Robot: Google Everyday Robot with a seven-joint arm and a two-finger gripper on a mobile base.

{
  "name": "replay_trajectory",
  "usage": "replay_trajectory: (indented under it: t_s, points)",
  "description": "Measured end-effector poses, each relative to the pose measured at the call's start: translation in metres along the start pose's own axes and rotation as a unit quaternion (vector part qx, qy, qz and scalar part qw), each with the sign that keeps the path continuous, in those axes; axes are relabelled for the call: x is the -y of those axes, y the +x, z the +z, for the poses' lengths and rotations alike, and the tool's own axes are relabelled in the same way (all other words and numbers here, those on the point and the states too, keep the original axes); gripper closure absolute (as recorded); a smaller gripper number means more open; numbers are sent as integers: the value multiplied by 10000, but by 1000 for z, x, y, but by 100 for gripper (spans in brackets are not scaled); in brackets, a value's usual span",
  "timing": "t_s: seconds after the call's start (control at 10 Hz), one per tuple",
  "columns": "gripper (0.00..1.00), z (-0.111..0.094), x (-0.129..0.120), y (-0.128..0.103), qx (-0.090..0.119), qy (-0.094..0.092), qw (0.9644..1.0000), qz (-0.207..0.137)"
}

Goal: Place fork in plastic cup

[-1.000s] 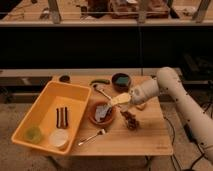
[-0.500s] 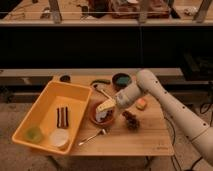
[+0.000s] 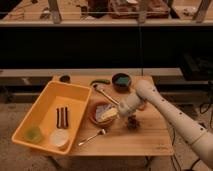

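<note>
Spread wide, my gripper (image 3: 108,114) hangs just over the brown bowl (image 3: 98,119) near the middle of the wooden table (image 3: 145,142), its pale fingers holding nothing. My white arm (image 3: 170,112) reaches in from the right edge of the view, with the wrist above the bowl's right rim.

The fork (image 3: 92,137) lies flat on the table below and a little to the left of the gripper as the camera sees it, just in front of the bowl's near rim. It is apart from my fingers. Its tines point up and right towards the bowl, and its handle runs down and left towards the yellow bin (image 3: 75,92).

The plastic cup (image 3: 33,133) stands in the near left corner of that bin, well apart from the gripper and with the fork lying between us. A cream-white cup (image 3: 59,138) sits just to its right in the bin, and two dark sticks (image 3: 62,116) lie side by side farther back.

Behind the bowl rests a larger long-handled utensil (image 3: 104,93). Beyond that are a green object (image 3: 100,81) and a dark bowl (image 3: 121,80). A small brown lump (image 3: 132,121) sits on the table just right of the gripper.
</note>
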Motion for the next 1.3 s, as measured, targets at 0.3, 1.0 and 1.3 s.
replay_trajectory:
  t_s: [0.3,1.0,1.3]
  points:
    - [20,10,-2,0,-435,30,9990,-23]
    - [20,22,0,14,-1182,75,9929,-54]
    - [20,27,-1,17,-1214,-12,9925,-134]
